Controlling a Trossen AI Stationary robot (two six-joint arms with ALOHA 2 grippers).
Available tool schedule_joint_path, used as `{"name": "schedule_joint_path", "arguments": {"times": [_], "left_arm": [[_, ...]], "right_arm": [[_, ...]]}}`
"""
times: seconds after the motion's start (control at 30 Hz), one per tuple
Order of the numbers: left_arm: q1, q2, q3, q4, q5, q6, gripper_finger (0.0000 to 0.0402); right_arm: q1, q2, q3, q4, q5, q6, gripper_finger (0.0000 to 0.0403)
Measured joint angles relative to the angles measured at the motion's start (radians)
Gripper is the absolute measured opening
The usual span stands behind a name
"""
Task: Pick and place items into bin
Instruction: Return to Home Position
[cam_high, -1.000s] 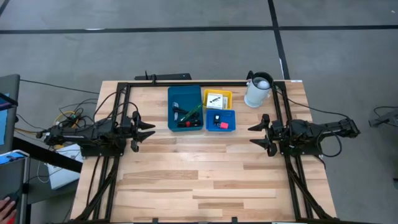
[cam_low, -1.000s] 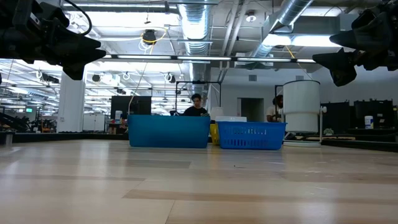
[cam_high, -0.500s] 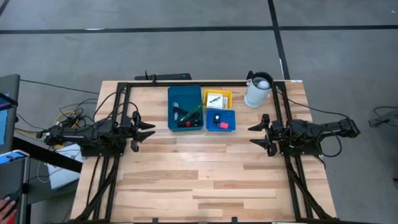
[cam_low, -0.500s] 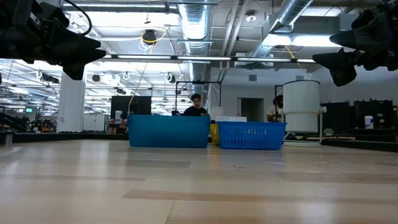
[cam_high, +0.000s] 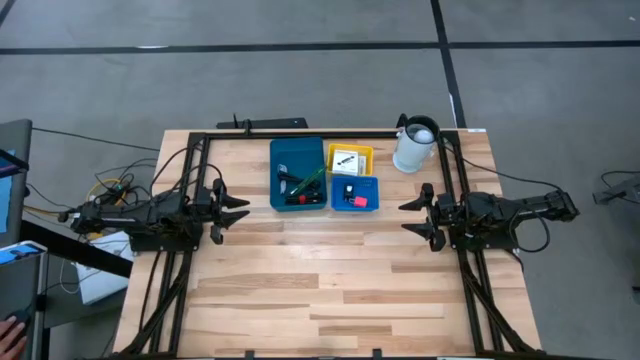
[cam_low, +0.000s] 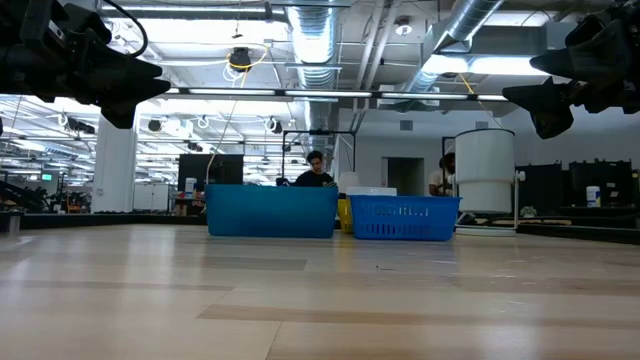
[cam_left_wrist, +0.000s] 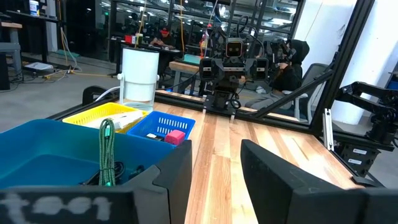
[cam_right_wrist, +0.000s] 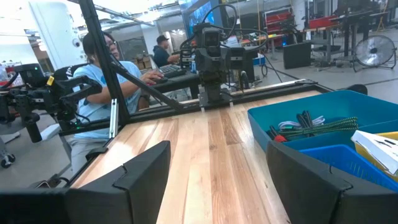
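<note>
The bin is three trays at the table's far middle: a long teal one (cam_high: 297, 175), a small yellow one (cam_high: 350, 158) and a small bright blue one (cam_high: 355, 192). Black and green cables (cam_high: 302, 186) lie in the teal tray. A white printed card (cam_high: 346, 158) lies in the yellow tray, and a red piece (cam_high: 359, 201) in the blue one. My left gripper (cam_high: 240, 210) hovers open at the table's left edge, level, pointing toward the trays. My right gripper (cam_high: 404, 218) hovers open at the right edge, facing it. Nothing is between either pair of fingers.
A white cylindrical jug (cam_high: 415, 145) stands at the far right, beside the yellow tray. A black frame rail (cam_high: 300, 135) runs along the table's far edge. Bare wood (cam_high: 330, 280) spreads from the trays to the near edge. A person (cam_right_wrist: 106, 81) sits beyond the table's left side.
</note>
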Motion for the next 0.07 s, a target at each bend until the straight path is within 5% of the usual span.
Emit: {"name": "schedule_joint_path", "arguments": {"times": [0.07], "left_arm": [[0.0,0.0,0.0,0.0,0.0,0.0,0.0126]], "right_arm": [[0.0,0.0,0.0,0.0,0.0,0.0,0.026]]}}
